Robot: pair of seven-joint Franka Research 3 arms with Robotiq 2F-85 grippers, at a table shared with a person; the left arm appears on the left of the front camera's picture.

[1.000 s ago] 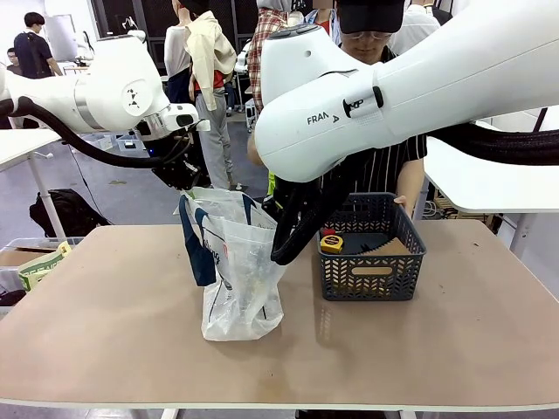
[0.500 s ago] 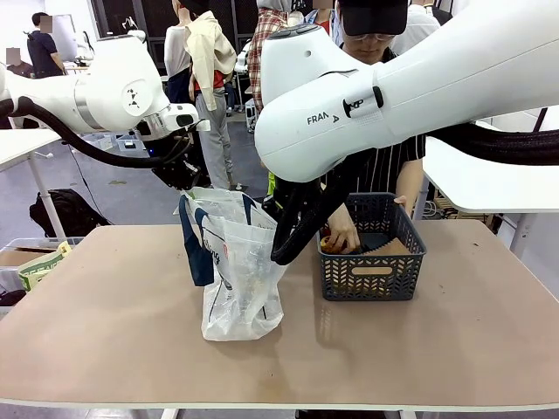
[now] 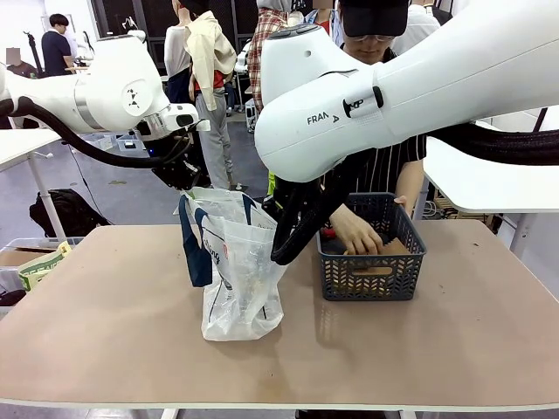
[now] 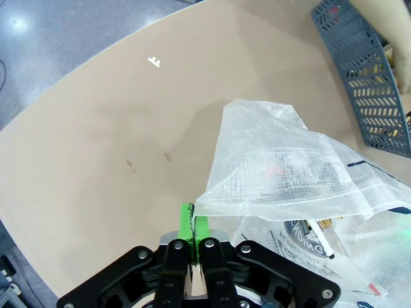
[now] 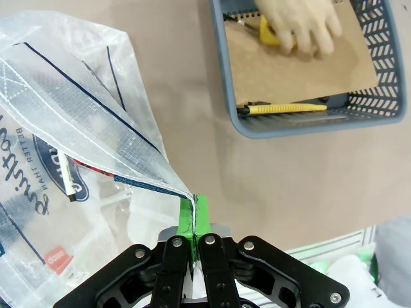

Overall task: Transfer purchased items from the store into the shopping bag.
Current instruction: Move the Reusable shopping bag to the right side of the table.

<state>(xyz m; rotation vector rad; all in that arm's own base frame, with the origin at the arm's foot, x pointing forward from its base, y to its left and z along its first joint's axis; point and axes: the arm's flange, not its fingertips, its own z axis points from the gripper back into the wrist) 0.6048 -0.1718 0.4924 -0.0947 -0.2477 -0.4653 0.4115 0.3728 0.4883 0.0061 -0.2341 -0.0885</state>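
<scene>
The shopping bag (image 3: 234, 279) stands on the table with its mouth held open from two sides. My left gripper (image 4: 193, 215) is shut on the bag's rim (image 4: 270, 160), and it also appears in the front view (image 3: 186, 178). My right gripper (image 5: 194, 206) is shut on the opposite rim of the bag (image 5: 83, 109). The store, a blue-grey basket (image 3: 372, 278), sits right of the bag. Inside it a person's hand (image 5: 300, 24) rests on the yellow tape measure (image 5: 268, 29), above a flat tan-brown piece (image 5: 302, 74). A small red thing (image 3: 327, 233) peeks out at the basket's left rim.
A long yellow-and-black tool (image 5: 282, 108) lies along the basket's near wall. The person stands at the far edge behind the basket. My right arm's bulky link (image 3: 393, 87) and hanging cable (image 3: 293, 231) cross in front of the bag and basket. Bare tabletop (image 3: 419, 349) lies in front.
The person's hand has come down into the basket onto the tape measure and shifted rightward inside it. Both arms and the bag have stayed put.
</scene>
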